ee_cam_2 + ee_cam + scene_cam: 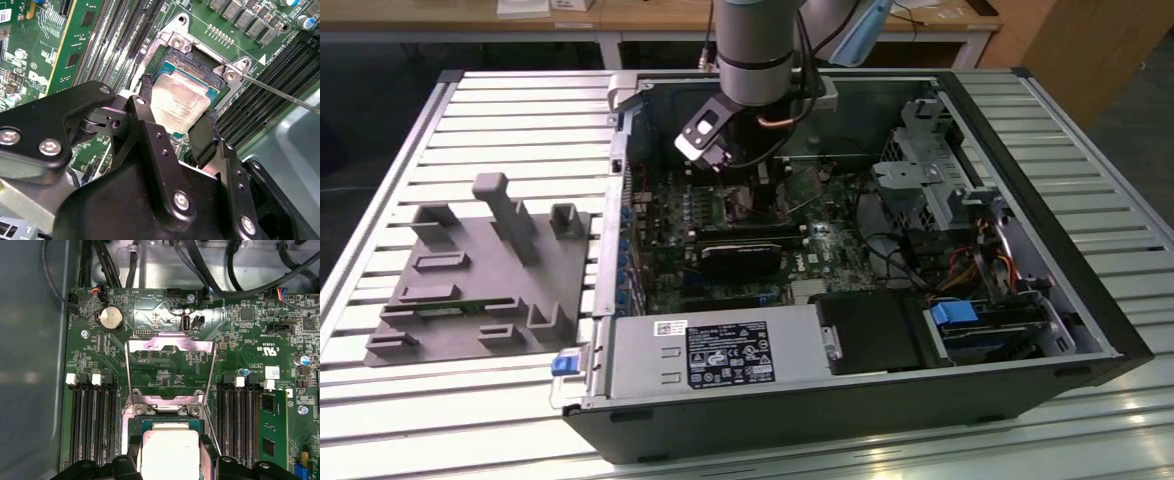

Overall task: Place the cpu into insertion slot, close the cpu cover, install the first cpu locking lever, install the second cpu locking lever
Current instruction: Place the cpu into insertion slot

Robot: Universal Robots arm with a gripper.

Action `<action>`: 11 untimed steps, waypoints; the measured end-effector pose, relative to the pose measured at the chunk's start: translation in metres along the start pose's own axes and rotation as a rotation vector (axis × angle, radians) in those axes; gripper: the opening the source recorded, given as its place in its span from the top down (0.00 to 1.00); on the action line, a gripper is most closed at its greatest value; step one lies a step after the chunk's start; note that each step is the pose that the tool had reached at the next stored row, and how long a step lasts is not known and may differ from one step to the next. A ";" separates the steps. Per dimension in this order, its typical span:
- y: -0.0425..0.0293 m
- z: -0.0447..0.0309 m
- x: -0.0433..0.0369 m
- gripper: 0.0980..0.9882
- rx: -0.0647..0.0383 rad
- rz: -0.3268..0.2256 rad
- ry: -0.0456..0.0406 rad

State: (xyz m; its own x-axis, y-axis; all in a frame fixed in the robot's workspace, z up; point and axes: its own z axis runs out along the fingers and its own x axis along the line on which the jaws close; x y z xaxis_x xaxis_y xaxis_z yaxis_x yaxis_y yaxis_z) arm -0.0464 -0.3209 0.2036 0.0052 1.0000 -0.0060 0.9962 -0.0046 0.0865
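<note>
The black two-fingered gripper (178,106) is closed on opposite edges of the pale silver-grey square cpu (182,99), held over the metal-rimmed square insertion slot (197,62); the thin silver frame-shaped cpu cover (170,347) stands raised (clear of the chip); the descent likely wants the chip level and square to the rim.

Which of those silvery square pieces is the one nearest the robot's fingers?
The solid pale silver-grey square chip, gripped between the black fingers. The other, a thin silver metal frame with a cut-out centre, is swung open beyond it.
</note>
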 end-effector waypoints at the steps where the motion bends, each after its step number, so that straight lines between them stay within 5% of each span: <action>1: -0.0002 0.0003 0.0000 0.50 0.000 0.000 -0.0001; 11: -0.0021 0.0057 0.0000 0.50 0.000 0.000 0.0000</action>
State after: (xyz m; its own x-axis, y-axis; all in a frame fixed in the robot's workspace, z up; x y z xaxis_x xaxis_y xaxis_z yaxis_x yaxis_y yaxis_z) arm -0.0480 -0.3210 0.1978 0.0055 1.0000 -0.0060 0.9962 -0.0050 0.0865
